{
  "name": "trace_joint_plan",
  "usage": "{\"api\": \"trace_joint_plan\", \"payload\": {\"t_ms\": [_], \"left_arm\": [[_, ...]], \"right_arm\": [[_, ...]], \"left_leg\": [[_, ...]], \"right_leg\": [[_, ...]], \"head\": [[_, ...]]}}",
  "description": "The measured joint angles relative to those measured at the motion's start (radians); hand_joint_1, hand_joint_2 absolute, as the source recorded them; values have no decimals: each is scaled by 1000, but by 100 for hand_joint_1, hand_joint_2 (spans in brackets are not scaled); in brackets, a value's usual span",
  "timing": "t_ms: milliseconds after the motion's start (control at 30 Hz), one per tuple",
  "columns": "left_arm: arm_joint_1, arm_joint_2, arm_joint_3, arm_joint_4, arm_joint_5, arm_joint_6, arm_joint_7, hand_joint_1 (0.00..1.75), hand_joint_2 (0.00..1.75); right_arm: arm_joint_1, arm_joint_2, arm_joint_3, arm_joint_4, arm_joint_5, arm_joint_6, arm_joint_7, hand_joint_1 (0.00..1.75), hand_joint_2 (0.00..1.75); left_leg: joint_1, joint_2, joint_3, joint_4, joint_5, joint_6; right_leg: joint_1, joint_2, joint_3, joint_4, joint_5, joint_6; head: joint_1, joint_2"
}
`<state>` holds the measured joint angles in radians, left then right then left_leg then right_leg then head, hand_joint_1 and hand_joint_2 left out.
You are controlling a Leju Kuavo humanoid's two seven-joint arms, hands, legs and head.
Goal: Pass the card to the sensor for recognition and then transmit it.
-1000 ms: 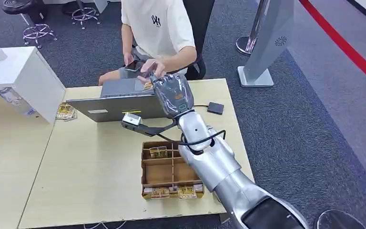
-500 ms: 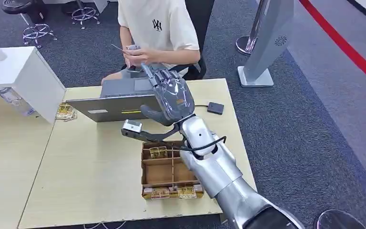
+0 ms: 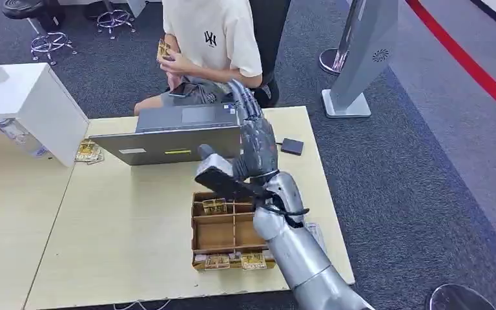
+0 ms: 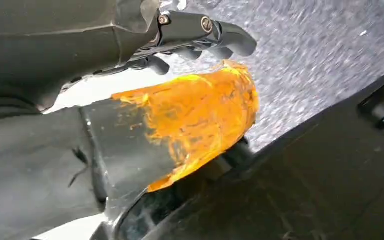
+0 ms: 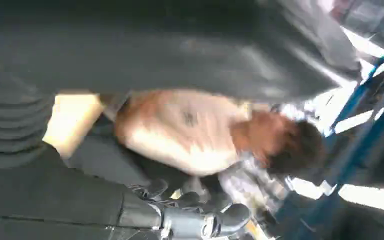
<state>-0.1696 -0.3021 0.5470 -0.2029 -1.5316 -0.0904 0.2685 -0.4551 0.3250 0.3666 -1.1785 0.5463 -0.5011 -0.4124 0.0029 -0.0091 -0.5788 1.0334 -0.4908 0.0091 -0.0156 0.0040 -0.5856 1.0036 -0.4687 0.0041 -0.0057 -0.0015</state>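
Your card [image 3: 163,49] is in the person's hand [image 3: 175,62], raised in front of the white shirt behind the laptop [image 3: 179,132]. The small dark sensor [image 3: 291,146] lies flat on the worktop [image 3: 123,226] beside the laptop's right end, apart from the card. Your right robot hand [image 3: 250,139] stands upright above the worktop between laptop and sensor, fingers spread and holding nothing. Just below it sits the brown divided box [image 3: 229,232] with more cards in its compartments, and a loose stack of cards [image 3: 89,151] lies left of the laptop. Your left robot hand [image 4: 130,125] is sharp in its wrist view; it is open, fingers extended.
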Motion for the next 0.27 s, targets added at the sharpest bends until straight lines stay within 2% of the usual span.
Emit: {"api": "trace_joint_plan", "payload": {"t_ms": [67, 100, 167, 267], "left_arm": [[14, 4, 0, 0, 4, 14, -14, 0, 0], [20, 5, 1, 0, 5, 19, -16, 0, 0], [23, 8, 1, 0, 5, 21, -17, 0, 0], [21, 13, 2, 0, 5, 22, -17, 0, 0]], "right_arm": [[41, -16, 35, -66, -284, 187, -3, 0, 0], [57, -30, 53, -99, -405, 323, -11, 0, 0], [84, -59, 83, -148, -570, 506, -25, 0, 0], [124, -98, 122, -192, -702, 745, -45, 0, 0]], "left_leg": [[0, 1, 0, 0, 0, 0], [0, 1, 0, 0, 0, 0], [0, -1, 0, 0, 0, 0], [0, -1, 0, 0, 0, 0]], "right_leg": [[0, 1, -1, 0, 0, 0], [0, 1, -1, 0, 0, 0], [0, -1, -1, 0, 0, 0], [0, -1, 0, 0, 0, 0]], "head": [[0, 0], [0, 0], [0, 0], [0, 0]]}}
